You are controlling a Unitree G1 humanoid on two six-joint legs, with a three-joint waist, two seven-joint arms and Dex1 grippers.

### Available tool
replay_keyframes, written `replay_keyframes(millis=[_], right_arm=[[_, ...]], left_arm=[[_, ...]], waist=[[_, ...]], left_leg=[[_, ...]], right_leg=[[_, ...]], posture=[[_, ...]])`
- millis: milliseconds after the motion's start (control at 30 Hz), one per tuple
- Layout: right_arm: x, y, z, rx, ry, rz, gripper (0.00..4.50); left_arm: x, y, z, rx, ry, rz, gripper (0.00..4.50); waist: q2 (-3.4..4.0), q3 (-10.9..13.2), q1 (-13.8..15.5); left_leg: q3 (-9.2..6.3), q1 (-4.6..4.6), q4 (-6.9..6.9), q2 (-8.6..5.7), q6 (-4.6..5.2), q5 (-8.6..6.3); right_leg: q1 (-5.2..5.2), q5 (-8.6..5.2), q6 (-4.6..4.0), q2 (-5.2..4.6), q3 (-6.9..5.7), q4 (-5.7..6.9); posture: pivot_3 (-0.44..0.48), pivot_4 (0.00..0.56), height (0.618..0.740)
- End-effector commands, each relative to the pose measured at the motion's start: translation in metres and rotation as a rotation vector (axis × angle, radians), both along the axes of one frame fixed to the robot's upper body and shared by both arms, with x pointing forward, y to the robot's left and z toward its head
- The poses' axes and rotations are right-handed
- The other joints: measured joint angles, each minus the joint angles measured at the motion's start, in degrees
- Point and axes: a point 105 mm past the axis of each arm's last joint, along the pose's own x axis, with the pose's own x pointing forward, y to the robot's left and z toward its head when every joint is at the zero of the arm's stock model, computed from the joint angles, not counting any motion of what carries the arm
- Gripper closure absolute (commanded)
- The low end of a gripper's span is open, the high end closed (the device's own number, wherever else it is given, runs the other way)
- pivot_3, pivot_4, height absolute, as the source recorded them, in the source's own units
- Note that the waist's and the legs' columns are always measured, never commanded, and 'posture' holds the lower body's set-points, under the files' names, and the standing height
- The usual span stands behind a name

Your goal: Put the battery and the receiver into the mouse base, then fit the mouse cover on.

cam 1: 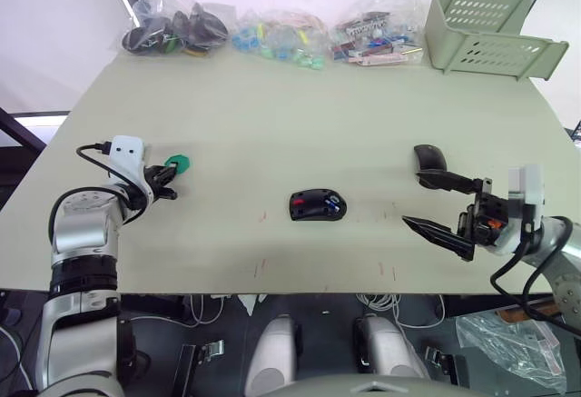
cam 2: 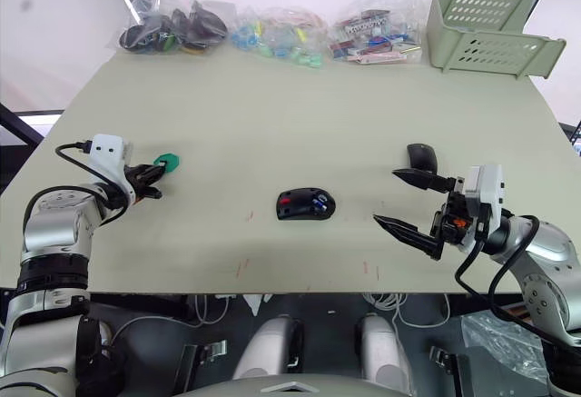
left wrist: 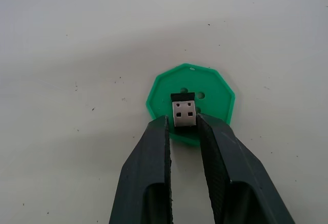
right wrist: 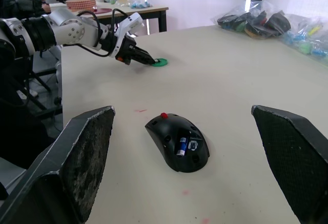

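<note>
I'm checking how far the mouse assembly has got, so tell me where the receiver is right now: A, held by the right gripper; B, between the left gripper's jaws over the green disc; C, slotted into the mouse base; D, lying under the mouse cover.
B: the left wrist view shows the receiver pinched between the jaws of the left gripper, right over the green disc.

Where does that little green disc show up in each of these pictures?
Left eye view: green disc at the left gripper's tip.
Right eye view: same spot, left of the mouse base.
Left wrist view: centre, under the receiver.
Right wrist view: far behind the mouse base.
Shared landmark: the left gripper.
</note>
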Motion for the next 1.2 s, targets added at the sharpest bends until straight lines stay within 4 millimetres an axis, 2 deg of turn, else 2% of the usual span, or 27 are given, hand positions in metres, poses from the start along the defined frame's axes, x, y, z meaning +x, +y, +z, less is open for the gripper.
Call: replay_keyframes(millis=[33,567,700,967,1133,1200], right_arm=[[-0.003,0.005,0.008,0.007,-0.042,0.024,0.0],[-0.005,0.002,0.009,0.0,-0.039,0.014,0.0],[-0.005,0.002,0.009,-0.001,-0.036,0.017,0.0],[-0.004,0.003,0.008,0.0,-0.037,0.024,0.0],[-0.001,0.006,0.015,0.011,-0.044,0.023,0.0],[0.002,0.011,0.024,0.011,-0.053,0.021,0.0]], left_arm=[[0.0,0.003,0.013,0.021,-0.034,-0.003,3.56],[0.007,0.001,0.007,0.007,-0.016,-0.01,3.56],[0.006,0.001,0.007,0.005,-0.017,-0.01,4.43],[0.003,0.001,0.011,-0.002,-0.038,-0.009,4.43],[0.004,-0.01,0.033,-0.046,-0.141,-0.056,4.43],[-0.001,-0.031,0.049,-0.063,-0.186,-0.172,4.43]], waist=[[0.0,0.0,0.0],[0.0,0.0,0.0],[0.0,0.0,0.0],[0.0,0.0,0.0],[-0.01,0.0,0.0],[-0.05,0.0,0.0]], left_leg=[[0.0,0.0,0.0,0.0,0.0,0.0],[0.0,0.0,0.01,-0.01,0.0,0.0],[0.0,0.0,0.01,-0.01,0.0,0.0],[0.0,0.0,0.01,0.0,0.0,0.0],[0.0,-0.01,0.01,0.03,0.0,0.0],[-0.01,-0.02,0.02,0.04,0.0,0.0]], right_leg=[[0.0,0.0,0.0,0.0,0.0,0.0],[0.0,0.0,0.0,0.01,0.0,0.01],[0.0,0.0,0.0,0.01,0.0,0.01],[0.0,0.0,0.0,0.01,0.0,0.01],[-0.01,0.0,0.0,0.0,0.0,0.01],[-0.01,0.0,0.0,0.0,0.0,0.01]], posture=[[0.0,0.15,0.74],[0.0,0.15,0.74],[0.0,0.15,0.74],[0.0,0.15,0.74],[0.0,0.15,0.74],[0.0,0.15,0.74]])
